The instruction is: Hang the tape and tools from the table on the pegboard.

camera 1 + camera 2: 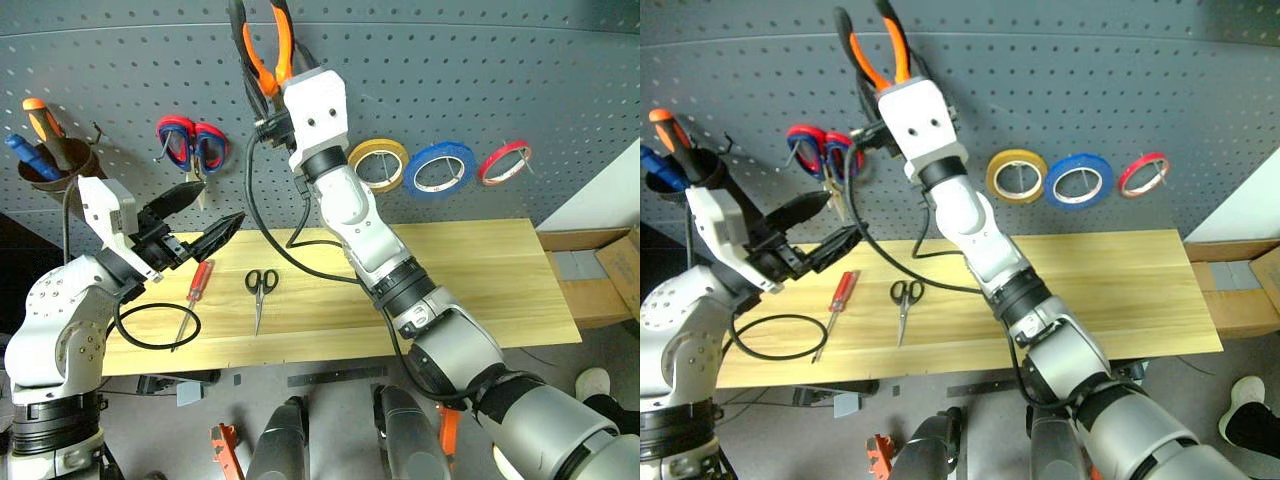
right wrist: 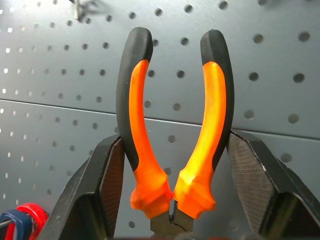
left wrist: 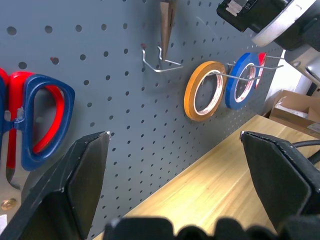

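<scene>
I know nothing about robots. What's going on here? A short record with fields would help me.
right gripper: shut on the pliers, handles up, in front of the pegboard
left gripper: open, holding nothing
blue tape: already on a pegboard hook, between the yellow roll and the red roll
on the table: red-handled screwdriver, black-handled scissors
left to hang: pliers, screwdriver, scissors

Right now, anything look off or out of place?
Nothing damaged or spilled. The left arm's own black cable hangs in a loop above the table. The right gripper holds the pliers handles-up at the pegboard.
</scene>
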Controlling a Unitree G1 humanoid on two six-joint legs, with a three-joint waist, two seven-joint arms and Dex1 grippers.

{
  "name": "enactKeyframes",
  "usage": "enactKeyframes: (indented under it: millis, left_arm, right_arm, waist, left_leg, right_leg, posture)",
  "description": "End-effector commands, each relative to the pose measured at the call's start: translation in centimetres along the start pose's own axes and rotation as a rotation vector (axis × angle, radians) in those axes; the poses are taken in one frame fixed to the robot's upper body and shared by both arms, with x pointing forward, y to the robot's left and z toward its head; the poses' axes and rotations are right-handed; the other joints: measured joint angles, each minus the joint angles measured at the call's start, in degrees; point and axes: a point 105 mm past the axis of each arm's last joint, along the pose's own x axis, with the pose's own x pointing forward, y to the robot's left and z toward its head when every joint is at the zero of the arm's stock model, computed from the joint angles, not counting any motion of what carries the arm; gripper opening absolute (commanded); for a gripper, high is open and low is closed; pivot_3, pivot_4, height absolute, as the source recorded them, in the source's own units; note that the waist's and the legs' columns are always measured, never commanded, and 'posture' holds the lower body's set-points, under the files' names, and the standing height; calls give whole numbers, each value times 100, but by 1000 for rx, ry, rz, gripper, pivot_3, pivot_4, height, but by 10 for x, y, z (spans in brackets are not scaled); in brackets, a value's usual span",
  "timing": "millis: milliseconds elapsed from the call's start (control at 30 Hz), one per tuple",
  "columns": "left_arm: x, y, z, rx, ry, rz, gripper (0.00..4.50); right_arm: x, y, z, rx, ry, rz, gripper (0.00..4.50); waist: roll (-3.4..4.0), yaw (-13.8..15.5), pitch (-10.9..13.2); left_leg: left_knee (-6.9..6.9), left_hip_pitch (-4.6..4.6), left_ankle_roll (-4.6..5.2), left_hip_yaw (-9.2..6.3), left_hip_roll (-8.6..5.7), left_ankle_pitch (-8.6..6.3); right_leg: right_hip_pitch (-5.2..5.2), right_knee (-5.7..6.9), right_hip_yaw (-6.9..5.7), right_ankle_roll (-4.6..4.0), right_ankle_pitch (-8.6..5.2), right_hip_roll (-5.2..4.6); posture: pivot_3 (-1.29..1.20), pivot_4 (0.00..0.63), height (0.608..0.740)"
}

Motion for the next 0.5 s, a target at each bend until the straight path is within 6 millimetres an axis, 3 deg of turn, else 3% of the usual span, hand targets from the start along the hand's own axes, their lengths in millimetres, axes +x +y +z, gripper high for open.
enactKeyframes:
  millis: [33,267,500]
  left_arm:
    - [3,-2,11,50,-38,-6,4500]
    - [4,-3,10,57,-38,-4,4500]
    - [4,-1,12,60,-44,4,4500]
  right_arm:
    - [-8,43,2,144,-1,-2,2605]
    - [-1,27,-8,96,23,-62,2604]
    - [4,19,-3,159,9,-105,2604]
  waist:
    - [-7,5,-6]
    - [-5,102,-113]
    - [-7,200,-121]
  left_leg:
    - [0,0,-1,0,0,0]
    - [1,6,-3,-2,0,3]
    - [-3,74,1,-11,6,3]
  right_leg:
    - [0,0,0,-1,0,0]
    - [6,2,-1,-5,3,2]
    - [75,-1,-3,-14,9,15]
  posture:
    - [102,215,740]
    - [110,215,740]
    - [113,210,740]
